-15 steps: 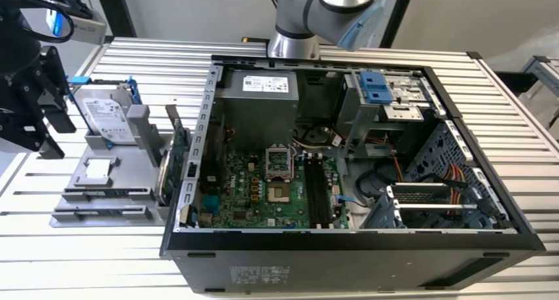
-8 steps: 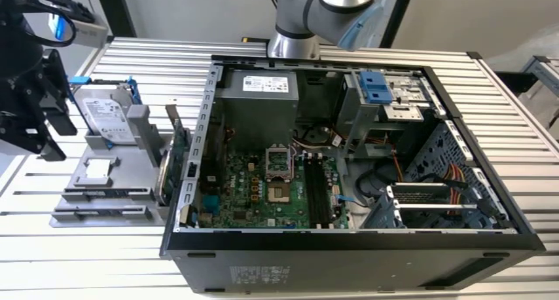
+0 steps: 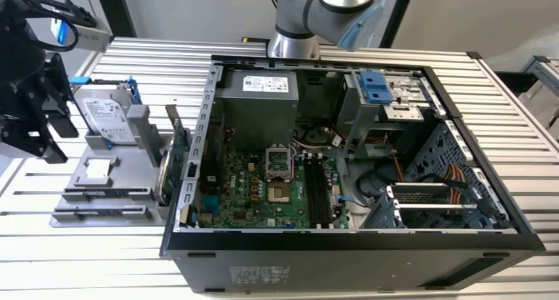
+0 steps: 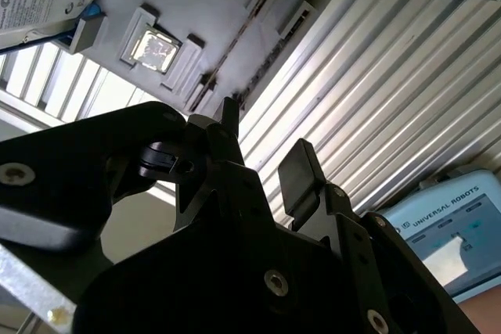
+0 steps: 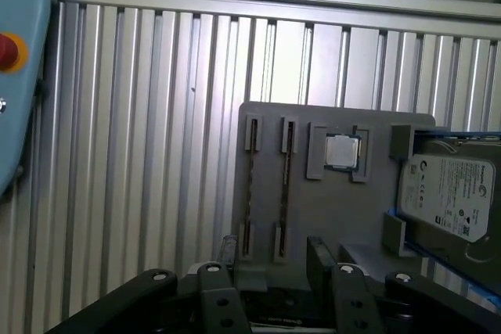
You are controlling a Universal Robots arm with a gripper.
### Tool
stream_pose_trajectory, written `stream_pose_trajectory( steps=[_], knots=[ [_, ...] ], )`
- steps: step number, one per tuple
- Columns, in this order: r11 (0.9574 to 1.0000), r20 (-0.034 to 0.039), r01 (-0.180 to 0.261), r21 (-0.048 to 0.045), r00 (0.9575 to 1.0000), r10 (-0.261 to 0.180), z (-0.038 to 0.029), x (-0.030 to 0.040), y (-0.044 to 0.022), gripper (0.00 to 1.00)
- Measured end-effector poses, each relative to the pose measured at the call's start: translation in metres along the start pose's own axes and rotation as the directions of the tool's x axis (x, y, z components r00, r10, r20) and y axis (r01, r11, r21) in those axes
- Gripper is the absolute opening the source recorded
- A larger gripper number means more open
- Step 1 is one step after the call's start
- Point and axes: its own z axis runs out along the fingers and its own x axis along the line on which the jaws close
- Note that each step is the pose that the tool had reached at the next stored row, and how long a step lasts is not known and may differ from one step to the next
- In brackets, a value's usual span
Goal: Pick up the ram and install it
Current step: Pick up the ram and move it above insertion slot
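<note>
The ram shows edge-on as a thin dark strip (image 5: 250, 185) standing in a slot of the grey fixture (image 5: 313, 209). A second strip like it (image 5: 286, 181) stands in the neighbouring slot. In the second wrist view the same strip (image 4: 235, 44) runs along the fixture. My gripper (image 5: 272, 260) hangs above the near end of these slots, open, with nothing between its black fingers (image 5: 317, 256). The exterior view has the gripper (image 3: 57, 139) at the far left, over the fixture (image 3: 105, 182) and well away from the open computer case (image 3: 349, 238).
A silver hard drive in blue rails (image 3: 109, 120) and a square processor chip (image 3: 99, 171) sit on the fixture. A green expansion card (image 3: 179, 152) stands between the fixture and the case. Black memory slots (image 3: 316, 195) lie on the motherboard. A blue pendant (image 4: 446, 232) rests on the ribbed table.
</note>
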Motion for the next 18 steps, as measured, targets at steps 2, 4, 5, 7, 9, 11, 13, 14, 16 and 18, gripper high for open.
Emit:
stream_pose_trajectory(
  steps=[2, 4, 5, 7, 9, 11, 13, 14, 16, 18],
  knots=[
    [1.0000, -0.0005, 0.000, -0.0001, 1.0000, 0.000, 0.0010, 0.0000, 0.0000, 1.00],
    [1.0000, -0.0010, 0.000, 0.0000, 1.0000, 0.000, 0.0021, 0.0000, -0.0001, 1.00],
    [1.0000, -0.0012, 0.000, 0.0000, 1.0000, 0.000, 0.0026, 0.0000, -0.0001, 1.00],
    [1.0000, -0.0014, 0.000, -0.0001, 1.0000, 0.000, 0.0035, 0.0000, -0.0001, 1.00],
    [1.0000, -0.0014, 0.000, -0.0001, 1.0000, 0.000, 0.0044, 0.0001, 0.0000, 1.00],
    [1.0000, -0.0015, 0.000, -0.0001, 1.0000, 0.000, 0.0053, 0.0005, 0.0000, 1.00],
    [1.0000, -0.0014, 0.000, 0.0000, 1.0000, 0.000, 0.0061, 0.0012, 0.0000, 1.00],
    [1.0000, -0.0014, 0.000, 0.0000, 1.0000, 0.000, 0.0064, 0.0016, 0.0000, 1.00],
    [1.0000, -0.0015, 0.000, -0.0001, 1.0000, 0.000, 0.0070, 0.0025, 0.0000, 1.00],
    [1.0000, -0.0014, -0.001, 0.0000, 1.0000, 0.001, 0.0077, 0.0033, 0.0001, 1.00]
  ],
)
